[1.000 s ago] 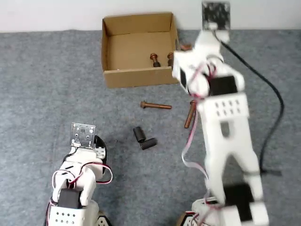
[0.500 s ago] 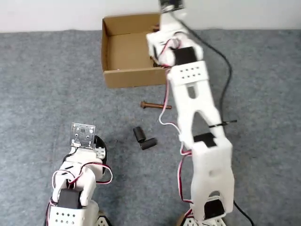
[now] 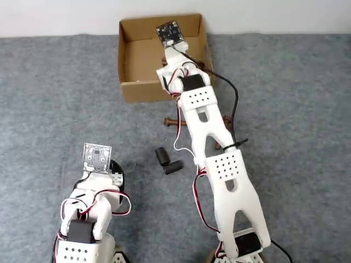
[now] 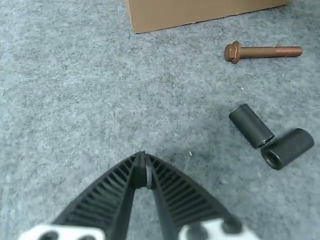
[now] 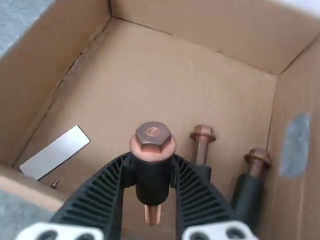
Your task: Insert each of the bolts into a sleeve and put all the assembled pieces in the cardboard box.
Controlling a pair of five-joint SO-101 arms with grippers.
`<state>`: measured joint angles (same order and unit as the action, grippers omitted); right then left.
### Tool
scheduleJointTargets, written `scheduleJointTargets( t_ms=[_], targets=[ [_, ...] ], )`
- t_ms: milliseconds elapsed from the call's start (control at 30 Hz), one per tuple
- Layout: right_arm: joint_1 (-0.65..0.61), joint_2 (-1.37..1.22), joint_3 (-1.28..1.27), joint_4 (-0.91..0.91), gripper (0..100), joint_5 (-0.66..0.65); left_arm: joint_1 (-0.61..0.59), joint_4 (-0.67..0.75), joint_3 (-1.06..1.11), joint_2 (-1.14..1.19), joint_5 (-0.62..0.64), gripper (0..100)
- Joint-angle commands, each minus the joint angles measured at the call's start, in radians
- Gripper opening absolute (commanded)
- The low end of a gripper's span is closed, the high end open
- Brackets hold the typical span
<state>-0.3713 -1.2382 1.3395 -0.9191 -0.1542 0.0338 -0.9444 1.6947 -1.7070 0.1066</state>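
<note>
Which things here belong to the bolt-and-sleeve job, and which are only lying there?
Job: cardboard box; sleeved bolt in right gripper; two finished pieces inside; two loose bolts; two empty sleeves.
Lying about: silver strip, tiny screw, both inside box.

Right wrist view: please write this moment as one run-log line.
right gripper: shut on sleeved bolt, over cardboard box | in box: two assembled pieces | left gripper: shut | loose: two bolts, two sleeves

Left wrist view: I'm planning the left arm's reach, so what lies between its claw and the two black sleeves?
The stretch between the left claw and the sleeves is bare grey carpet, as the left wrist view shows.
</note>
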Motion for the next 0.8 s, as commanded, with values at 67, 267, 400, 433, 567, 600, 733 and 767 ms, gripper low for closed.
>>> scheduleJointTargets(
  t_ms=[67, 267, 400, 433, 567, 600, 733, 767],
  targets=[
    [-0.007, -0.03, 0.08, -0.022, 3.2, -0.041, -0.006, -0.006, -0.005, 0.002, -0.015, 0],
    [-0.016, -0.033, 0.086, -0.127, 14.0, -0.04, -0.006, -0.006, -0.005, 0.002, -0.015, 0],
    [-0.018, -0.025, 0.091, -0.125, 14.0, -0.04, -0.006, -0.006, -0.005, 0.002, -0.015, 0],
    [-0.018, -0.019, 0.1, -0.128, 14.0, -0.04, -0.006, -0.006, -0.005, 0.002, -0.017, 0],
    [-0.021, 0.018, 0.133, -0.134, 14.0, -0.04, -0.009, -0.006, -0.005, 0.002, -0.017, 0],
    [-0.021, 0.033, 0.147, -0.156, 14.0, -0.04, -0.018, -0.003, -0.005, 0.002, -0.017, 0],
    [-0.03, 0.096, 0.198, -0.303, 14.0, -0.034, -0.115, 0.04, -0.005, 0.0, -0.018, 0],
    [-0.033, 0.111, 0.215, -0.348, 14.0, -0.034, -0.13, 0.046, -0.005, 0.0, -0.018, 0]
  ],
)
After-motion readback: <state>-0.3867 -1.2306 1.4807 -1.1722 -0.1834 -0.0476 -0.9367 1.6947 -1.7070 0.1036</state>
